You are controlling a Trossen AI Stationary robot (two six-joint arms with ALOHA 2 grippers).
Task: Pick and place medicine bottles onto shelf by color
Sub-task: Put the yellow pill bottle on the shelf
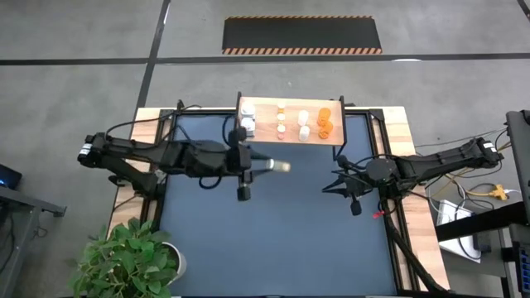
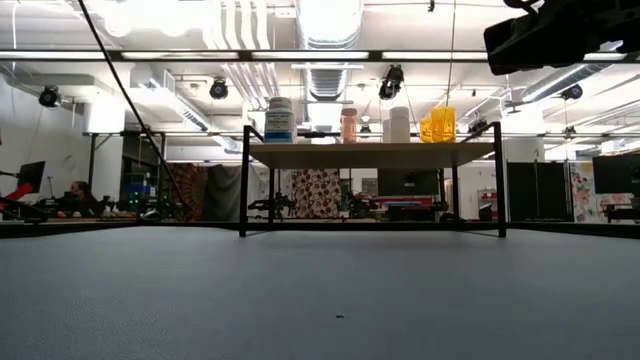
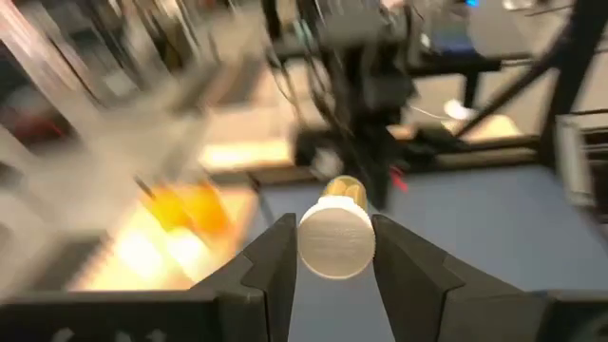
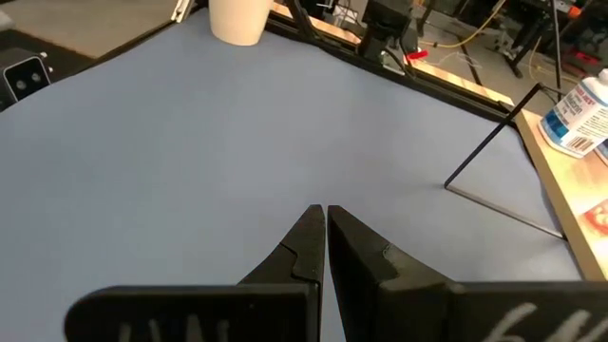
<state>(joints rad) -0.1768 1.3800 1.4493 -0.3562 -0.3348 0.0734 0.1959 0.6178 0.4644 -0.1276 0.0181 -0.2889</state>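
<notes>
The left hand (image 1: pixel 267 165) grips a small amber white-capped medicine bottle (image 1: pixel 282 166) between its fingers, just at six o'clock of the light-wood shelf on black legs (image 1: pixel 265 112), where white and orange bottles stand. The right hand (image 1: pixel 338 185), fingers pressed together and empty, hovers over the dark blue table mat (image 1: pixel 273 240).

Two dark jointed arms, black cables trailing along them, each tool (image 4: pixel 325 237) with wedge-shaped matte black fingers (image 3: pixel 271 261)

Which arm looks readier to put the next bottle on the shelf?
The left. Its gripper already grips a white-capped bottle near the shelf, while the right gripper is shut on nothing over the mat.
</notes>
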